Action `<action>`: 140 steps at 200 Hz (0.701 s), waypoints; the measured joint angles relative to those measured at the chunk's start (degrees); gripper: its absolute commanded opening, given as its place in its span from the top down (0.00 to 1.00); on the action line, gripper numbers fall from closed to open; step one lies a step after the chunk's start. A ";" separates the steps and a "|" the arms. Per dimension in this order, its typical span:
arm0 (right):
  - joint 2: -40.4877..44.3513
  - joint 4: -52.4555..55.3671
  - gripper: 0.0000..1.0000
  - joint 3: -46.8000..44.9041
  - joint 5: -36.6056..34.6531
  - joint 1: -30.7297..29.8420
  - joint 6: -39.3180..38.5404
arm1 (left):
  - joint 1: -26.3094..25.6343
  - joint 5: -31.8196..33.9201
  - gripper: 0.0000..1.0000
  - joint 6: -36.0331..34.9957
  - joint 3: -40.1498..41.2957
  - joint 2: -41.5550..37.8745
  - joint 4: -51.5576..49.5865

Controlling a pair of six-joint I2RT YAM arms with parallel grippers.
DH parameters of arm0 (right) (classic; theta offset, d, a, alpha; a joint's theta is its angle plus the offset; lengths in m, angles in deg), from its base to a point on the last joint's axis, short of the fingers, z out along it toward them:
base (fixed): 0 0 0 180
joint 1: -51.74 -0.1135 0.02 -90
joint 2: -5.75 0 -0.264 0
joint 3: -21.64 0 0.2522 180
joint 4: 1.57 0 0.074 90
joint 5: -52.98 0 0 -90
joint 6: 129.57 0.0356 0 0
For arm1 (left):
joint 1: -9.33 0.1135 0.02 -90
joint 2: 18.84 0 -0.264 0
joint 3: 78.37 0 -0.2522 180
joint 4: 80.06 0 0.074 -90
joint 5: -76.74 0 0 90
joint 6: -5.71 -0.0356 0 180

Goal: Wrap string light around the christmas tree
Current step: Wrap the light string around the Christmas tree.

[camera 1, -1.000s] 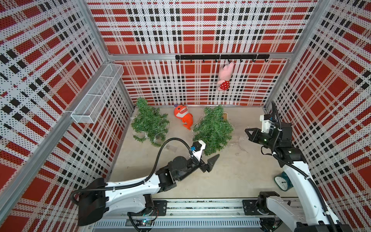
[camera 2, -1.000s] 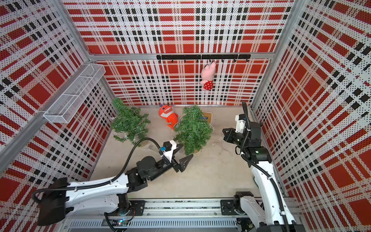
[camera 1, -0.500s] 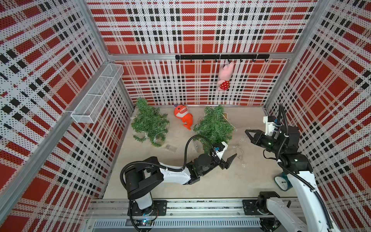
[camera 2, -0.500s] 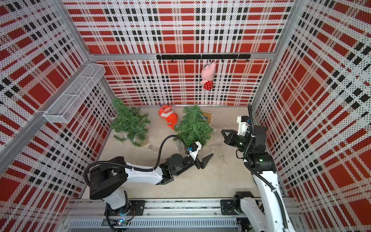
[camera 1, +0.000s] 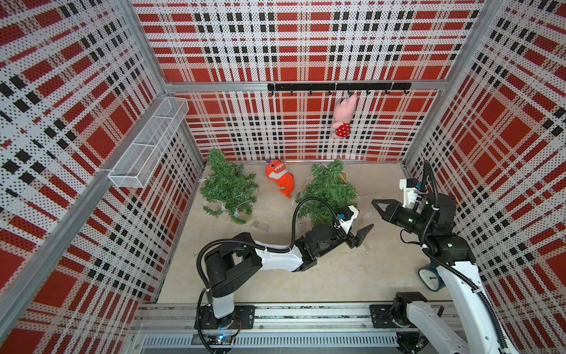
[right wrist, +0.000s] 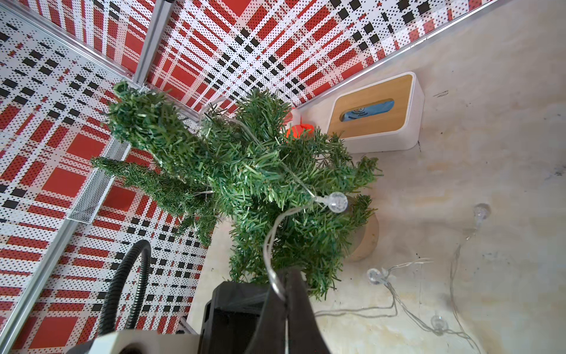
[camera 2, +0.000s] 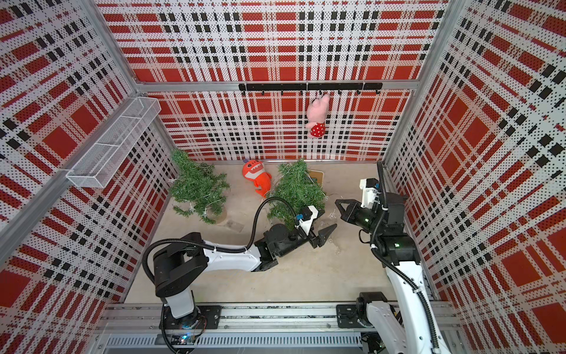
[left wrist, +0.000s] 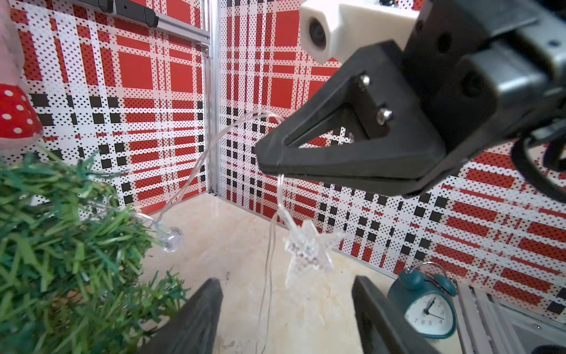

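The christmas tree (camera 1: 329, 191) (right wrist: 245, 171) stands mid-floor, with the clear string light (right wrist: 337, 202) draped on its branches. My right gripper (camera 1: 374, 202) (right wrist: 286, 275) is shut on the string light's wire just right of the tree. In the left wrist view a star bulb (left wrist: 309, 251) hangs from that wire below the right gripper (left wrist: 266, 156). My left gripper (camera 1: 366, 235) (left wrist: 286, 279) is open, low in front of the tree, its fingers (left wrist: 199, 318) on either side of the hanging wire without touching it. More string light (right wrist: 398, 294) lies loose on the floor.
A second small tree (camera 1: 228, 187) stands at the back left. An orange shark plush (camera 1: 280, 177) lies between the trees. A tissue box (right wrist: 376, 113) sits behind the tree, a teal clock (camera 1: 428, 277) by the right arm's base. A pink plush (camera 1: 343, 116) hangs on the back wall.
My left arm has swung right across the front of the tree, bringing its gripper close under the right gripper, and its jaws have narrowed. The right gripper has barely moved, still shut.
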 measured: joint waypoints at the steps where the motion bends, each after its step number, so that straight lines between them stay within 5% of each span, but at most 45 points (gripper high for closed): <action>1: 0.00 -0.04 1.00 -0.02 0.04 0.00 0.04 | 0.02 -0.02 0.34 0.11 -0.13 0.15 0.00; 41: -0.04 -1.09 1.00 -0.63 0.66 -0.04 0.85 | 0.81 -1.14 0.47 1.97 -3.10 4.04 -0.48; 140: -1.07 -4.70 1.00 -1.99 0.90 -0.09 2.45 | 1.95 -8.61 1.00 6.95 -5.16 4.87 -0.02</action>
